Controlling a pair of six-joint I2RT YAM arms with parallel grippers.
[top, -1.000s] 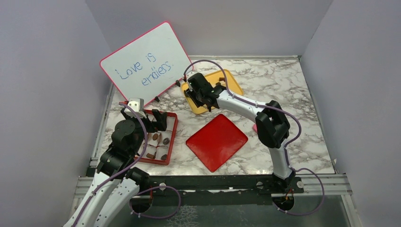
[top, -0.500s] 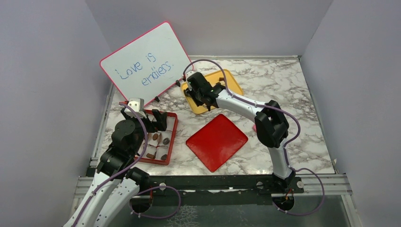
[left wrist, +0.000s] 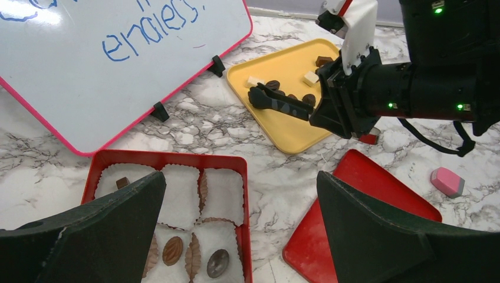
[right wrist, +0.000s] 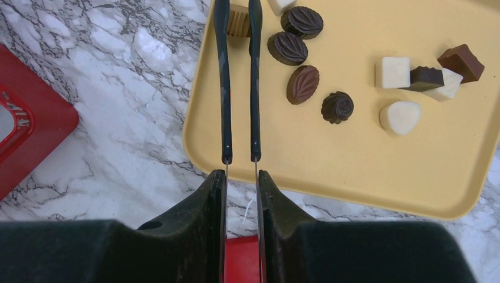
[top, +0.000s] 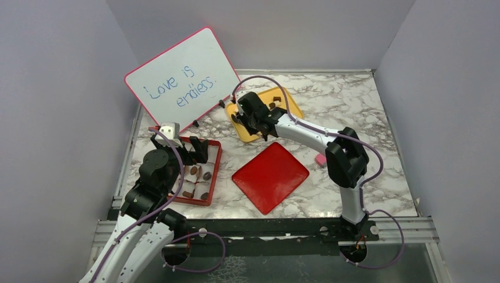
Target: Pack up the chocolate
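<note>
The whiteboard [top: 180,76] walled off the far left. The red lid [top: 270,175] lay right of the red box [top: 214,168] and in front of the yellow tray [right wrist: 354,159], with bare surface [top: 368,127] around it. The right pincer [left wrist: 256,95] hung over the tray's chocolate [right wrist: 303,84].

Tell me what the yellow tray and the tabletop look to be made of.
The yellow tray: likely plastic, matte, moulded rounded rim, uniform colour. The tabletop: marble-look, white with grey veins; stone or printed laminate, cannot tell.
</note>
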